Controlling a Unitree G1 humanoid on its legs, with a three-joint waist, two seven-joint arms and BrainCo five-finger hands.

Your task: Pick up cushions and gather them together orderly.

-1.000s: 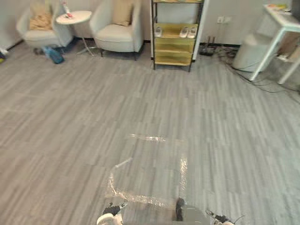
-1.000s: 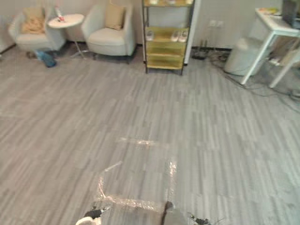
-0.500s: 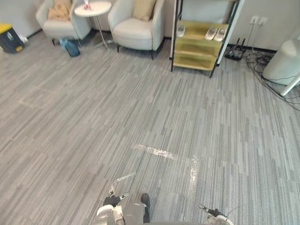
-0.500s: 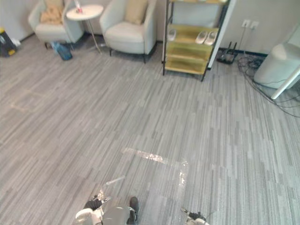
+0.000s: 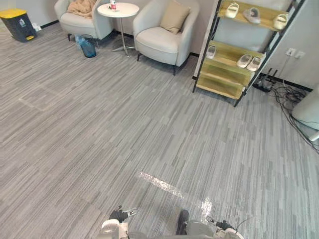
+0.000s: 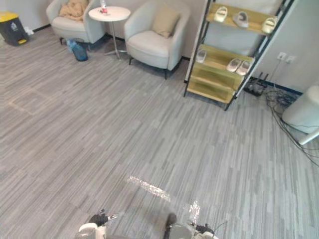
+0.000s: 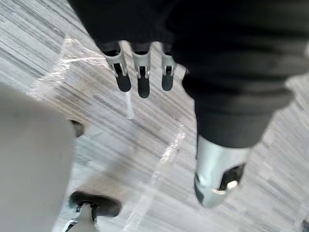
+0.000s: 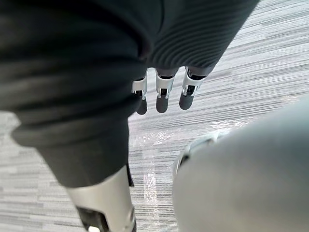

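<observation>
**Cushion on the far armchair, both hands empty**

A tan cushion leans upright against the back of a pale armchair at the far side of the room. A second pale armchair stands to its left, holding a crumpled beige heap; I cannot tell whether that is a cushion or a cloth. Between the two chairs stands a round white desk with a small item on top, and a blue wastebasket sits on the floor beside it. A dark bin with a yellow lid stands further left. To the right of the chairs, a wooden shoe rack carries pale slippers.

The left hand hangs over the grey plank floor with fingers straight, released and holding nothing. The right hand hangs the same way, released and empty.
</observation>
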